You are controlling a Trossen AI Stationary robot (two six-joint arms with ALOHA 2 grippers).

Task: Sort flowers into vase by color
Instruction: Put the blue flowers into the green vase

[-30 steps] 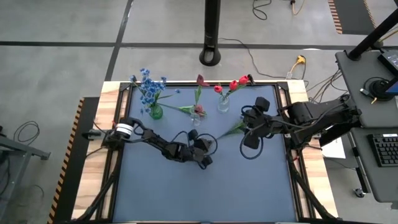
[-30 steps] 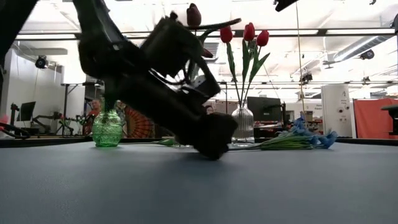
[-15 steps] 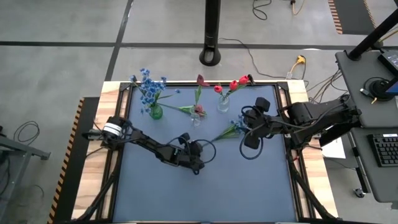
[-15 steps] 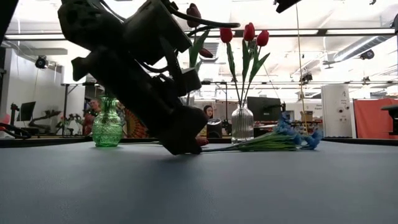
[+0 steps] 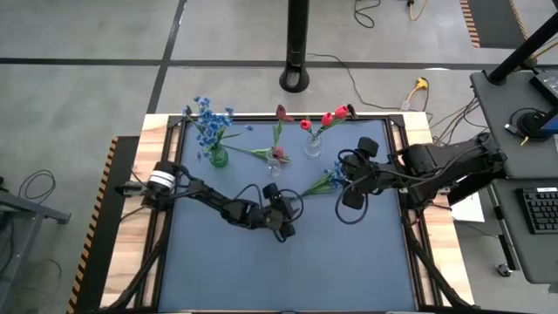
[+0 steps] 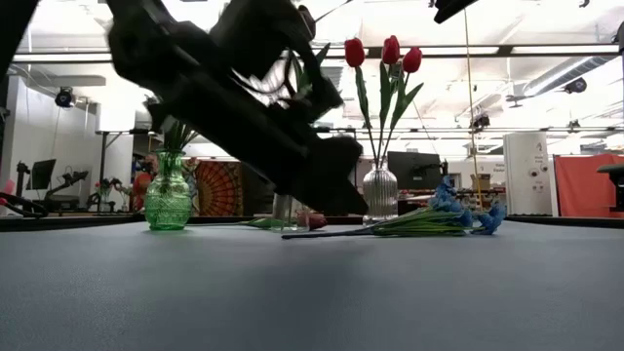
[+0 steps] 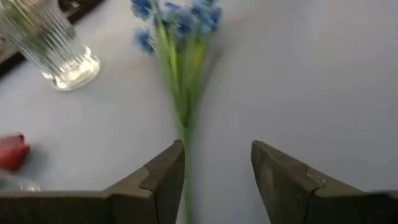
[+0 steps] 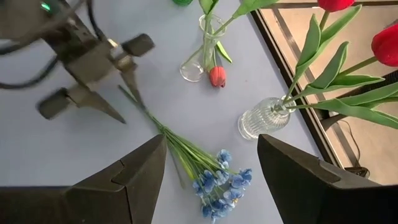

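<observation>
A blue flower lies flat on the blue table top, its blossoms toward the right and its stem end under my left gripper. My left gripper hangs open just above that stem, one finger on either side, and the low view shows it clear of the table. My right gripper waits open, high above the blossoms. A green vase holds blue flowers. A ribbed glass vase holds red tulips. A small glass vase has one red bud beside it.
The three vases stand in a row along the table's far edge. The table's black frame borders the blue top. A black post rises behind the table. The near half of the table top is bare.
My left gripper dragged the blue flower by its stem a little toward the table's left edge. It then opened, let go and rose off the table. The flower now lies flat, its blossoms left of where they were.
</observation>
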